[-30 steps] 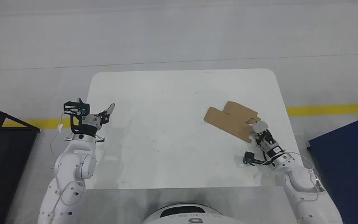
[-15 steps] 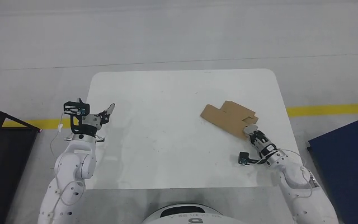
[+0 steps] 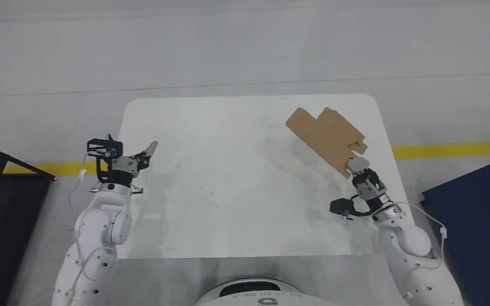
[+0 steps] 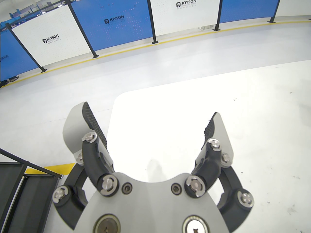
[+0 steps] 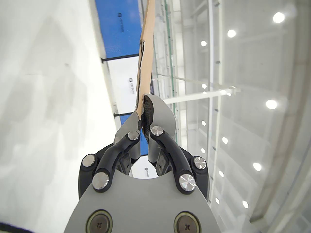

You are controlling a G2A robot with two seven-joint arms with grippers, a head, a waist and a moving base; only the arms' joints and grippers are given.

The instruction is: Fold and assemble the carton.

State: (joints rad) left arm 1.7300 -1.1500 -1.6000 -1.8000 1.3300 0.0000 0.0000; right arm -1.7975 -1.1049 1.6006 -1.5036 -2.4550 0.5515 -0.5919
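A flat brown carton (image 3: 328, 138) is held up over the right side of the white table (image 3: 230, 183), its near corner pinched in my right gripper (image 3: 356, 165), which is shut on it. In the right wrist view the carton (image 5: 146, 49) shows edge-on, rising from between the closed fingers (image 5: 155, 112) of my right gripper (image 5: 141, 115). My left gripper (image 3: 148, 151) hovers at the table's left edge, open and holding nothing. In the left wrist view my left gripper (image 4: 150, 118) has its jaws spread wide over bare tabletop.
A dark frame (image 3: 19, 199) stands on the floor to the left of the table. A yellow floor line (image 3: 440, 149) runs past the table's right side. Blue and white fence panels (image 4: 170, 8) stand far off.
My right gripper has lifted the carton off the table and swung it up and toward the far right corner. The left arm has kept still.
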